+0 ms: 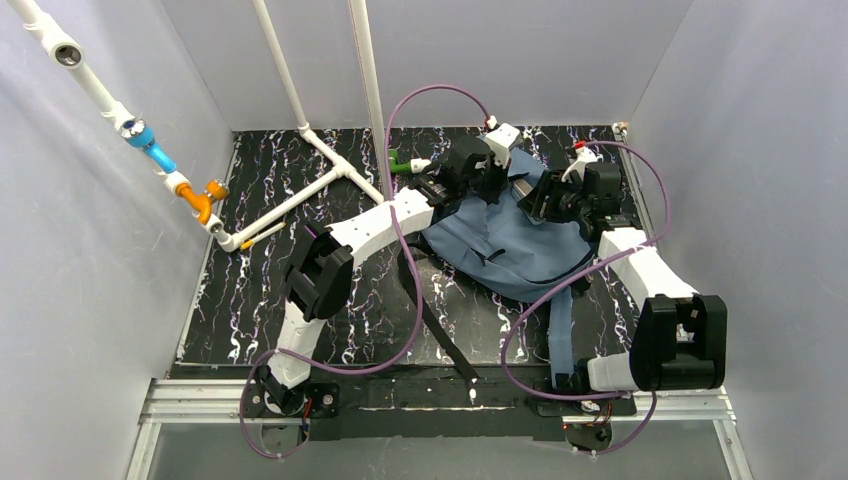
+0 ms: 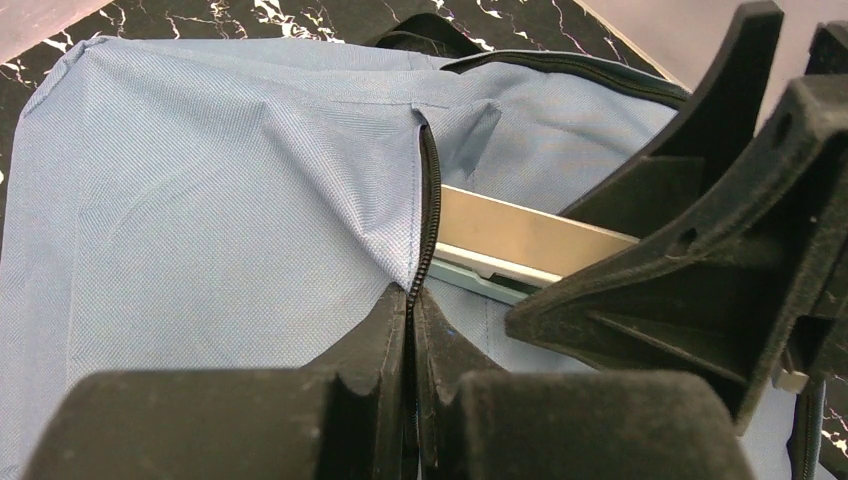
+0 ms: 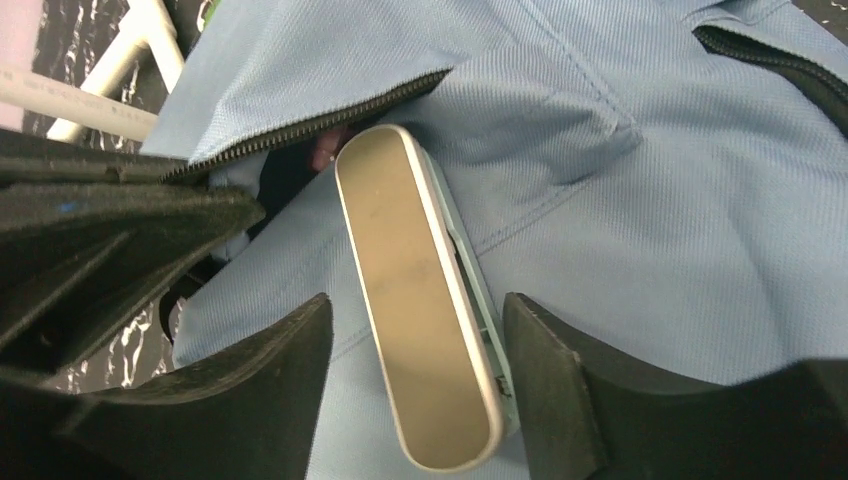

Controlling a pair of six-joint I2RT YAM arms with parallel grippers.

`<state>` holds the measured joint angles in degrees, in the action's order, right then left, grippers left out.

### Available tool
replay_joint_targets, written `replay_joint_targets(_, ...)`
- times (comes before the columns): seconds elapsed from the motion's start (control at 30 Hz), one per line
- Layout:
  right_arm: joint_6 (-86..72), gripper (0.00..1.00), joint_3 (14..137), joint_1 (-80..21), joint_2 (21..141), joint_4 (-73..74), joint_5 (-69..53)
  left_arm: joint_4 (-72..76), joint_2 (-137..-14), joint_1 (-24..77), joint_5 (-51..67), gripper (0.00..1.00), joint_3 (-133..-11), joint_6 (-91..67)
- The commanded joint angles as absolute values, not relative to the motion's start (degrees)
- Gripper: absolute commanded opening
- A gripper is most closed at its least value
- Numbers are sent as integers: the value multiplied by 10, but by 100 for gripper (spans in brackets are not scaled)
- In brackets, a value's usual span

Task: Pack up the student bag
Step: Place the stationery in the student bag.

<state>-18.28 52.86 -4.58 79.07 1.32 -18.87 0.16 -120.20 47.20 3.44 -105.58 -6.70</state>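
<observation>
Bag [image 1: 500, 245] is lying flat on the black marbled table [image 1: 250, 290], right of centre in the top view, with its black strap [image 1: 440, 330] trailing toward the bottom edge and a blue strap [image 1: 562, 340] running down at lower right

Left gripper [image 2: 410, 305] is clenching the bag fabric right at the zipper [image 2: 430, 200], fingers pressed together at bottom centre of the left wrist view. The zipper line is running up from the pinch toward the middle of the frame, and the fabric is pulling into folds around it

Right gripper [image 3: 415, 310] is sitting with jaws spread, straddling a flat silver case [image 3: 410, 250] in the middle of the right wrist view. I'm seeing a gap between the left-side finger [image 3: 290, 350] and the case. The other finger [image 3: 545, 380] is sitting right at its pale green edge, so it's looking released, not clamped

The case is lying on the bag, its rounded far end pointing at the open zipper mouth at upper left of that view. I'm not able to tell how far in it's going

In the left wrist view the right gripper is filling the right side, just beside mine

White pipes [image 1: 290, 200] are lying at upper left in the top view, reaching close to the bag
</observation>
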Motion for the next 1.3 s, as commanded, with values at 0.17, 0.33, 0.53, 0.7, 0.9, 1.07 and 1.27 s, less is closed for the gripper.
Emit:
replay_joint_targets(0.17, -309, 35, 515, -47, 818, -141, -297, 9, -1138, 487, 89, 0, -1050, -95)
replay_joint_targets(0.33, -545, 32, 516, -42, 916, -360, -372, 4, -1134, 487, 121, 0, -1055, -96)
replay_joint_targets(0.53, -868, 29, 454, -14, 1033, -693, -277, 4, -1131, 486, 140, 0, -1051, -84)
replay_joint_targets(0.7, -899, 49, 486, -37, 1090, -780, -266, 4, -1131, 479, 126, 0, -1057, -81)
replay_joint_targets(0.9, -632, 65, 500, -49, 1012, -468, -293, -31, -1139, 472, 139, 0, -1073, -79)
replay_joint_targets(1.07, -545, 78, 469, -48, 924, -307, -257, -12, -1139, 471, 130, 0, -1057, -95)
replay_joint_targets(1.27, -457, 82, 496, -47, 860, -178, -228, -11, -1133, 470, 131, 0, -1052, -99)
